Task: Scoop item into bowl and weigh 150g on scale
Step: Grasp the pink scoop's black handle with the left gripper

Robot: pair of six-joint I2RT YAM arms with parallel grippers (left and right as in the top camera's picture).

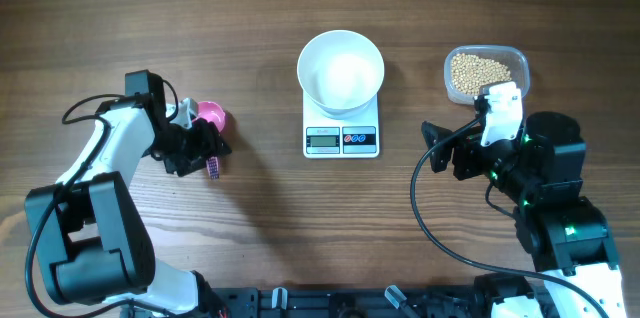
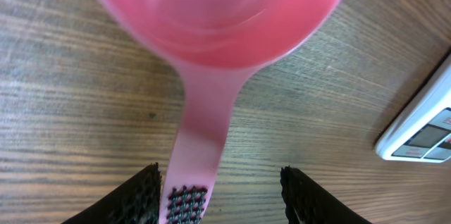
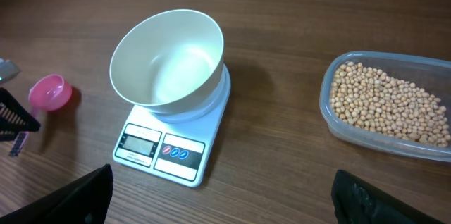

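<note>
The pink scoop (image 2: 211,20) looked light and slippery. Its thin handle (image 2: 201,132), best to hold, lay between the open left pincer (image 2: 220,182).

- A small pink plastic scoop (image 1: 211,114), round cup and flat handle, lies on the table.
- A clear rounded-rectangular plastic tub (image 1: 523,62) sits well apart from it.
- A brown wood-grain table (image 1: 250,18).
</note>
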